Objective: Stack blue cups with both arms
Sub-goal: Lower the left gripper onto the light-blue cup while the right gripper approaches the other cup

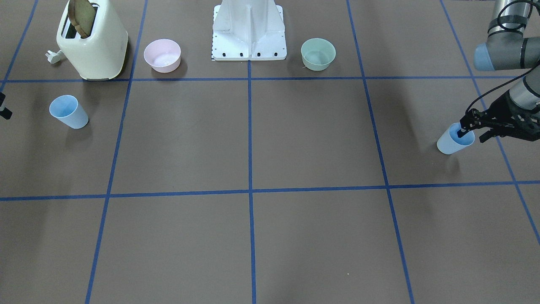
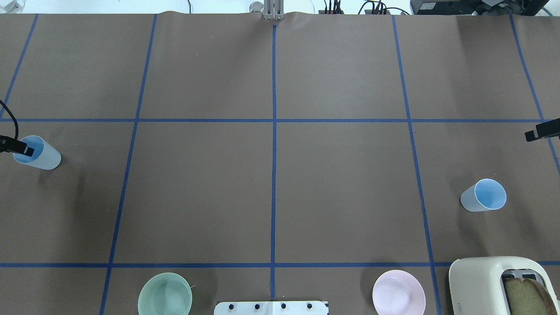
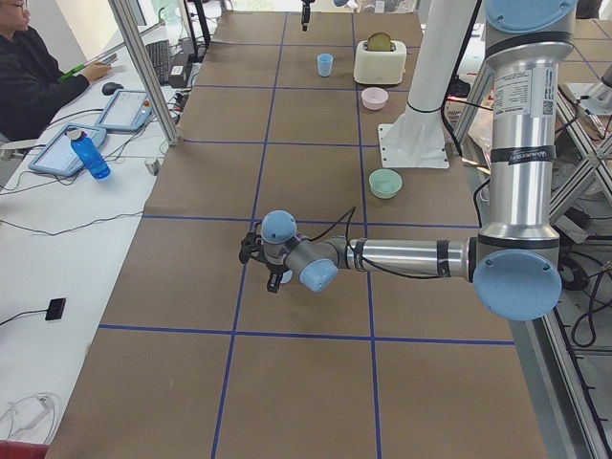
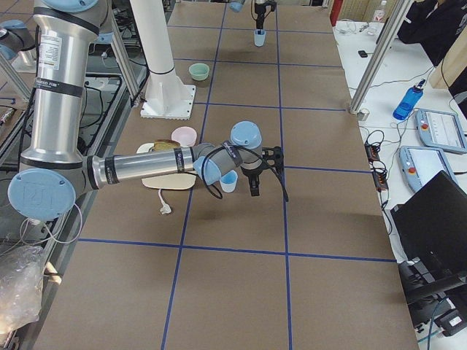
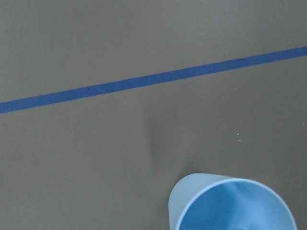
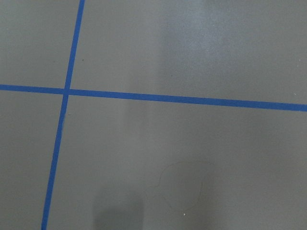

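One blue cup [image 1: 451, 143] stands upright at the robot's far left; it also shows in the overhead view [image 2: 39, 154] and at the bottom of the left wrist view [image 5: 235, 206]. My left gripper [image 1: 473, 136] is open and straddles that cup's rim, with one finger [image 2: 24, 150] inside the cup and the other outside its wall. The second blue cup [image 1: 68, 111] stands upright at the robot's right, in front of the toaster [image 2: 483, 195]. My right gripper [image 4: 268, 186] is open and empty, beside that cup and apart from it, only just inside the overhead view's right edge [image 2: 542, 130].
A cream toaster [image 1: 93, 42] with a slice of bread stands behind the right cup. A pink bowl [image 1: 162, 55] and a green bowl [image 1: 318, 53] flank the white pedestal [image 1: 249, 31]. An operator [image 3: 38, 72] sits beyond the table's far edge.
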Available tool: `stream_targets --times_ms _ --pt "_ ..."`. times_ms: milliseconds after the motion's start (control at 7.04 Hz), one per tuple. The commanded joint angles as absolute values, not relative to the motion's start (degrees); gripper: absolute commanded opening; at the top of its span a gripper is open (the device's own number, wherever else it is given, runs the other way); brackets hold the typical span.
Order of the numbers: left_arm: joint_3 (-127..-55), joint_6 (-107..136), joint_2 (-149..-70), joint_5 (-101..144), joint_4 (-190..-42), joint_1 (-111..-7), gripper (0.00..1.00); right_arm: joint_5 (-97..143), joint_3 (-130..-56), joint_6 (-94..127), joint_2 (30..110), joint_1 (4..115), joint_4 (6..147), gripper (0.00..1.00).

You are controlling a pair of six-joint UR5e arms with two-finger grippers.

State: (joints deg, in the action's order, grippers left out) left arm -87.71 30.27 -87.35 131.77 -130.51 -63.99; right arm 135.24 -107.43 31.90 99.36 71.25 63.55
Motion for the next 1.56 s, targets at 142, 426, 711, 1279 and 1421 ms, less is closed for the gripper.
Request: stream_targets --times_ms 142,426,711,1279,1421 --pt "-87.8 30.3 -87.5 131.7 -130.5 -64.0 0.52 135.4 -107.5 31.9 99.4 70.8 63.6 1.0" --pt "-87.8 30.4 -87.6 131.7 -130.5 -64.0 0.2 135.3 -107.5 32.0 99.5 70.1 63.6 1.0" --pt "-87.8 30.4 -87.6 131.8 -130.4 -64.0 0.0 135.3 -107.5 32.0 99.5 70.1 63.6 1.0" --pt "-92.2 30.4 -89.9 134.8 -123.4 -64.2 0.0 131.4 -107.5 35.0 101.7 64.5 60.4 1.0" --pt "-97.6 30.4 -91.5 135.9 -114.7 -64.2 0.0 131.2 -107.5 36.5 102.8 63.1 58.0 1.0"
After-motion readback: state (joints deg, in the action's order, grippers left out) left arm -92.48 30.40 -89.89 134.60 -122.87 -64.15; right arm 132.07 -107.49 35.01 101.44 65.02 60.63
